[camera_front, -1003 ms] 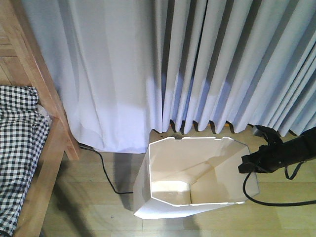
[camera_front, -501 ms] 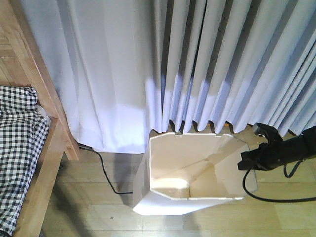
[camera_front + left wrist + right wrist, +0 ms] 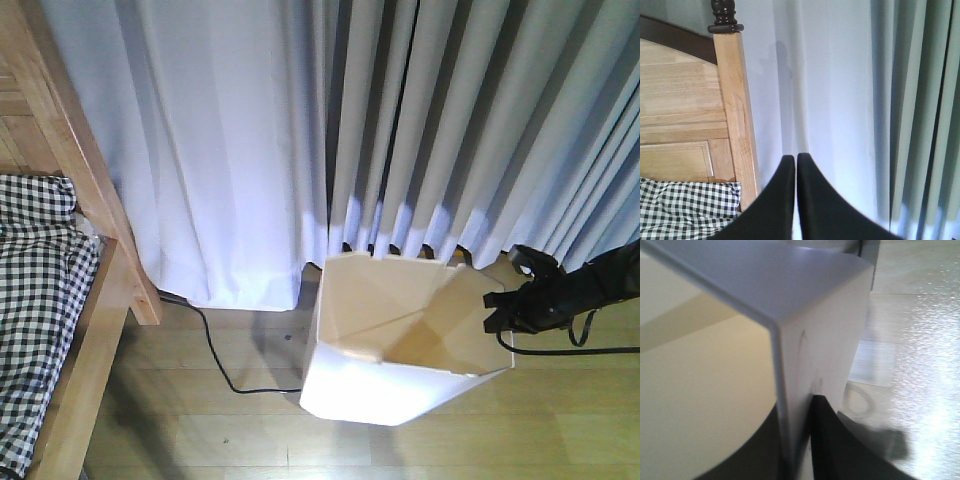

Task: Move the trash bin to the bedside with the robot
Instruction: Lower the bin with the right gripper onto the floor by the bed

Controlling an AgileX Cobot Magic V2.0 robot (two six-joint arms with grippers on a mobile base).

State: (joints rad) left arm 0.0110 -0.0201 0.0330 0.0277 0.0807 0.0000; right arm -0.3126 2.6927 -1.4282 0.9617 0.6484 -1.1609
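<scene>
1. Left gripper [image 3: 795,161]: in the left wrist view we see two black fingers pressed together with nothing between them. They point at the pale curtain [image 3: 840,100], just right of the bed's wooden post [image 3: 735,110].
2. Bed [image 3: 85,360]: light wooden frame at the left edge of the front view, with black-and-white checked bedding [image 3: 35,300] lying inside the rail.
3. Black cable [image 3: 225,375]: it lies on the wooden floor [image 3: 200,440], running from the foot of the curtain toward the bin.
4. Trash bin [image 3: 370,390]: white outside and cream inside, it stands on the floor at the foot of the curtain. It is right of the bed and well apart from it. Its long axis runs base to mouth. The mouth faces upward, and we judge that the top leans a little toward the far curtain.
5. Right gripper [image 3: 500,312]: it is at the bin's right rim, on a slim black arm [image 3: 600,280] that reaches in from the right edge, sloping down to the left. In the right wrist view we see one finger [image 3: 850,455] outside the bin wall [image 3: 830,340] and the other inside, pinching the wall.
</scene>
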